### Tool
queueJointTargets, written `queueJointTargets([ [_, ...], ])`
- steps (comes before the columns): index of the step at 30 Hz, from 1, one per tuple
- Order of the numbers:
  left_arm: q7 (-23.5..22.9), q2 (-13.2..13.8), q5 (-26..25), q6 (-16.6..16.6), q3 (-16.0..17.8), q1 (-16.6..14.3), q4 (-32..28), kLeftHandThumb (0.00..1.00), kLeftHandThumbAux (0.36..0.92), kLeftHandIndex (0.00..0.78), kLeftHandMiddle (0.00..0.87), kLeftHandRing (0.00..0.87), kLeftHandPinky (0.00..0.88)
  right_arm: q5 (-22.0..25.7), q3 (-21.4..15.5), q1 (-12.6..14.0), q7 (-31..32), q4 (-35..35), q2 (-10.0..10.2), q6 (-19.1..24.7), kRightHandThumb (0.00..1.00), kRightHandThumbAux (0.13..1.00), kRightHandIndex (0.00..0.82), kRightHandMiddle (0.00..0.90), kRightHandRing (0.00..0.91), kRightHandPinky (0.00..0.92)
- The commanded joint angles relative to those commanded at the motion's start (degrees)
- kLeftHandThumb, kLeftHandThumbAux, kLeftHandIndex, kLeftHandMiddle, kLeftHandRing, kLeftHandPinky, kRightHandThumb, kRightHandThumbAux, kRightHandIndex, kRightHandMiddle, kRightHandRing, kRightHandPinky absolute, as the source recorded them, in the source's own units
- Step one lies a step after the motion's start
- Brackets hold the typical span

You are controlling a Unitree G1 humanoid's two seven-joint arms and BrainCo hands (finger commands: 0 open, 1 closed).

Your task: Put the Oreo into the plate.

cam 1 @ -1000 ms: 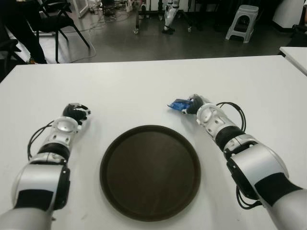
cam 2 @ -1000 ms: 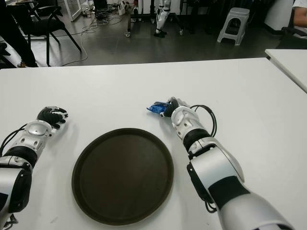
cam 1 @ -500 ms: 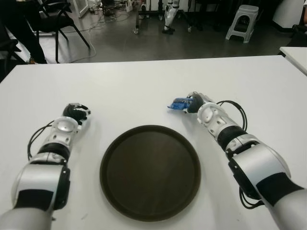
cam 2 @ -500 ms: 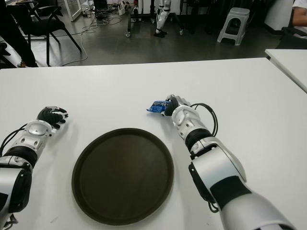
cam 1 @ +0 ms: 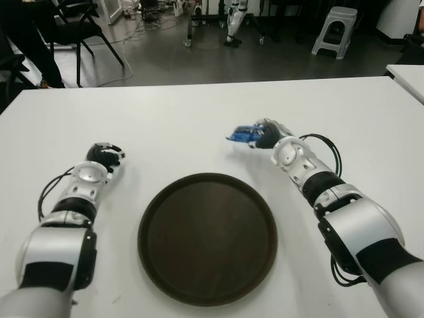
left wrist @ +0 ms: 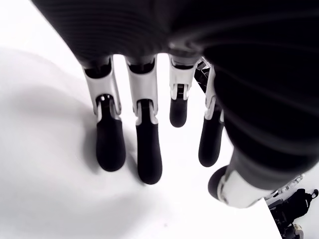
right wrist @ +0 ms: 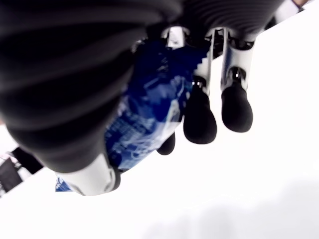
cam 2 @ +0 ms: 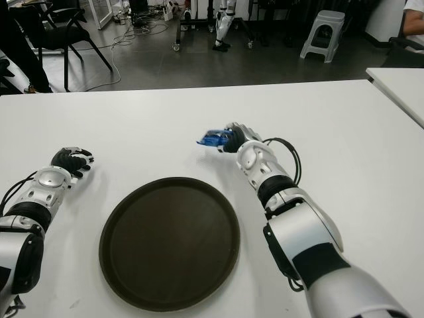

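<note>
A small blue Oreo packet (cam 1: 242, 133) is held in my right hand (cam 1: 264, 135), lifted a little off the white table (cam 1: 199, 119) just beyond the far right rim of the round dark plate (cam 1: 207, 237). The right wrist view shows the blue wrapper (right wrist: 147, 107) pinched between thumb and fingers (right wrist: 199, 119). My left hand (cam 1: 101, 157) shows at the left of the plate; in its wrist view the fingers (left wrist: 144, 149) hang relaxed over the table, holding nothing.
The table's far edge runs across the back, with chairs (cam 1: 79, 26) and a grey stool (cam 1: 336, 30) on the floor beyond. A second white table corner (cam 1: 407, 76) shows at the far right.
My right hand has raised the Oreo packet off the table and carried it slightly up and left. The left arm has not moved.
</note>
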Motion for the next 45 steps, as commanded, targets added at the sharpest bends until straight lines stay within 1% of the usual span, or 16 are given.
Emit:
queueJointTargets([
  [2, 0.0, 0.0, -0.1, -0.2, 0.1, 0.1, 0.0, 0.672, 0.731, 0.397, 0.135, 0.166, 0.172, 0.2, 0.0, 1.1, 0.1, -2.0, -0.5, -2.1, 0.689, 0.739, 0.43, 0.739, 0.732, 0.709],
  [7, 0.2, 0.1, 0.3, -0.2, -0.1, 0.1, 0.1, 0.671, 0.731, 0.397, 0.135, 0.166, 0.176, 0.6, 0.2, 2.8, 0.6, -5.9, -1.1, -5.2, 0.69, 0.738, 0.432, 0.747, 0.736, 0.708],
  [11, 0.3, 0.1, 0.5, -0.1, -0.3, 0.0, 0.1, 0.672, 0.731, 0.397, 0.136, 0.168, 0.18, 1.0, 0.1, 4.1, 1.0, -8.4, -1.4, -6.5, 0.69, 0.737, 0.432, 0.747, 0.737, 0.708],
  [13, 0.4, 0.1, 0.5, -0.2, -0.4, 0.0, 0.1, 0.672, 0.731, 0.397, 0.139, 0.172, 0.185, 1.3, 0.1, 5.8, 1.6, -11.6, -1.6, -6.9, 0.69, 0.737, 0.432, 0.747, 0.737, 0.709],
  [16, 0.4, 0.1, 0.4, -0.3, -0.3, 0.1, 0.0, 0.671, 0.732, 0.397, 0.147, 0.181, 0.184, 1.9, 0.0, 8.4, 2.7, -16.3, -1.9, -7.0, 0.689, 0.737, 0.432, 0.748, 0.739, 0.716],
  [17, 0.3, 0.1, 0.4, -0.4, -0.3, 0.1, 0.0, 0.671, 0.732, 0.396, 0.147, 0.181, 0.183, 2.6, -0.2, 9.9, 3.6, -18.7, -1.9, -7.2, 0.689, 0.737, 0.432, 0.748, 0.74, 0.716],
  [19, 0.3, 0.1, 0.4, -0.5, -0.4, 0.1, 0.0, 0.671, 0.732, 0.396, 0.145, 0.178, 0.18, 3.5, -0.5, 11.9, 4.8, -22.2, -1.8, -7.3, 0.689, 0.737, 0.433, 0.754, 0.745, 0.721],
  [23, 0.4, 0.2, 0.5, -0.6, -0.4, 0.2, 0.2, 0.67, 0.731, 0.396, 0.154, 0.189, 0.188, 3.8, -0.5, 14.0, 5.7, -26.2, -1.8, -6.5, 0.689, 0.737, 0.434, 0.762, 0.753, 0.729],
  [30, 0.3, 0.2, 0.5, -0.5, -0.3, 0.2, 0.4, 0.668, 0.732, 0.396, 0.167, 0.196, 0.19, 3.6, -0.1, 16.8, 7.4, -32.3, -1.8, -5.7, 0.69, 0.734, 0.435, 0.771, 0.764, 0.743],
  [35, 0.3, 0.0, 0.4, -0.3, -0.4, 0.1, 0.0, 0.667, 0.732, 0.396, 0.152, 0.18, 0.165, 3.3, 0.9, 19.7, 9.7, -37.8, -1.8, -5.3, 0.692, 0.732, 0.436, 0.772, 0.773, 0.758],
  [37, 0.1, 0.1, 0.3, -0.4, -0.3, 0.1, 0.0, 0.667, 0.732, 0.396, 0.144, 0.172, 0.162, 2.5, 2.1, 22.0, 10.4, -41.6, -1.7, -4.8, 0.693, 0.732, 0.436, 0.769, 0.773, 0.759],
  [40, 0.0, 0.1, 0.4, -0.3, -0.4, 0.0, 0.0, 0.667, 0.732, 0.396, 0.139, 0.166, 0.158, 2.0, 3.6, 24.8, 12.2, -46.2, -1.7, -4.1, 0.694, 0.73, 0.436, 0.766, 0.771, 0.758],
  [42, 0.0, 0.2, 0.5, -0.2, -0.5, 0.0, 0.0, 0.667, 0.732, 0.396, 0.134, 0.16, 0.153, 2.1, 4.3, 26.2, 13.6, -48.6, -1.8, -3.6, 0.694, 0.73, 0.436, 0.768, 0.773, 0.76],
  [45, 0.1, 0.2, 0.7, 0.5, -0.7, -0.2, 0.0, 0.668, 0.731, 0.397, 0.128, 0.154, 0.152, 4.7, 5.2, 27.8, 17.8, -51.4, -1.6, -4.6, 0.695, 0.73, 0.437, 0.775, 0.778, 0.767],
])
